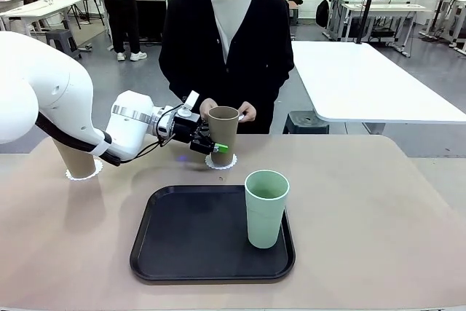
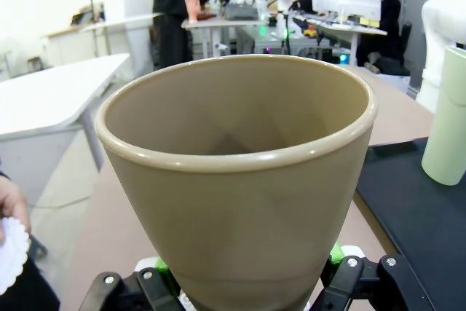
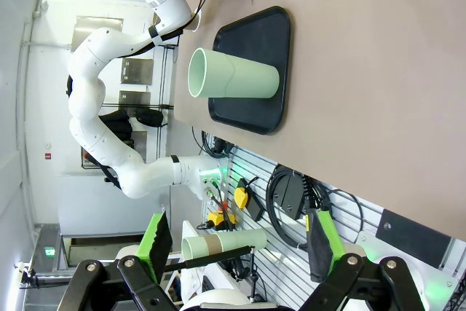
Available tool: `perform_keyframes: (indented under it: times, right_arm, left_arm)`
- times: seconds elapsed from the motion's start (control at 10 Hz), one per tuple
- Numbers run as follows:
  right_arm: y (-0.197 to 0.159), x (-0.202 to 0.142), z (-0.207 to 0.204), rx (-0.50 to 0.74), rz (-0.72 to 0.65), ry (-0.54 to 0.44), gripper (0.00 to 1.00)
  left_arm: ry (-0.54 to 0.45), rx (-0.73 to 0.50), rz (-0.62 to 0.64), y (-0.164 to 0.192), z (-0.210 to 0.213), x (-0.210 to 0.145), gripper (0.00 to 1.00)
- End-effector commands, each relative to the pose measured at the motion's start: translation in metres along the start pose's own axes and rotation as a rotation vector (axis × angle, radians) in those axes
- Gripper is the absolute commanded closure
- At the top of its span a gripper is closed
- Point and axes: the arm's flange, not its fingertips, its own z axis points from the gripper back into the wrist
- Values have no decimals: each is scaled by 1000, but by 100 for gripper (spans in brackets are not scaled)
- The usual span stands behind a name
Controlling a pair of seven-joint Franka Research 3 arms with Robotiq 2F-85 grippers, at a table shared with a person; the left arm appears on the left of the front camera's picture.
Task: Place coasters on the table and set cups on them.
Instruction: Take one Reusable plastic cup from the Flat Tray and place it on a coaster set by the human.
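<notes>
One tan cup (image 1: 223,125) stands upright, mouth up, on a coaster (image 1: 220,163) at the tabletop's (image 1: 378,209) far middle, pinched low by the left pincer (image 1: 217,146); the left wrist view hides that coaster. A second tan cup (image 1: 76,162) is half hidden behind the left arm (image 1: 44,92). The right pincer (image 3: 239,242) is spread, empty.

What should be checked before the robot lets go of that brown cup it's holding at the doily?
1. Grip: the left gripper is shut on the tan cup: ok.
2. Is the tan cup upright: ok.
3. Is it centred over the coaster: ok. Base fully seated: cannot tell.
4. Is the person's hand clear of the cup: not ok, it sits just behind the rim.
5. Is the right gripper open and far from the cup: ok.
6. Next up, the green cup upright on the tray: ok.
</notes>
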Motion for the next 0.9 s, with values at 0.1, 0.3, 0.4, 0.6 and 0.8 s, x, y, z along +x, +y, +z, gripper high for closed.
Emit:
perform_keyframes:
  times: [0.1, 0.3, 0.4, 0.6, 0.8]
  right_arm:
    - [-1, 1, -1, 24, 16, -12, 0]
    - [-1, 1, -1, 24, 16, -12, 0]
    - [-1, 1, -1, 24, 16, -12, 0]
    - [-1, 1, -1, 24, 16, -12, 0]
    - [-1, 1, -1, 24, 16, -12, 0]
  left_arm:
    - [6, -9, 22, 7, 1, 3, 17]
    - [12, -10, 34, 8, 1, 0, 17]
    - [8, -9, 44, 9, 1, -1, 17]
    - [-10, -14, 58, 10, 2, -5, 17]
    - [-11, -17, 55, 9, 3, -5, 17]
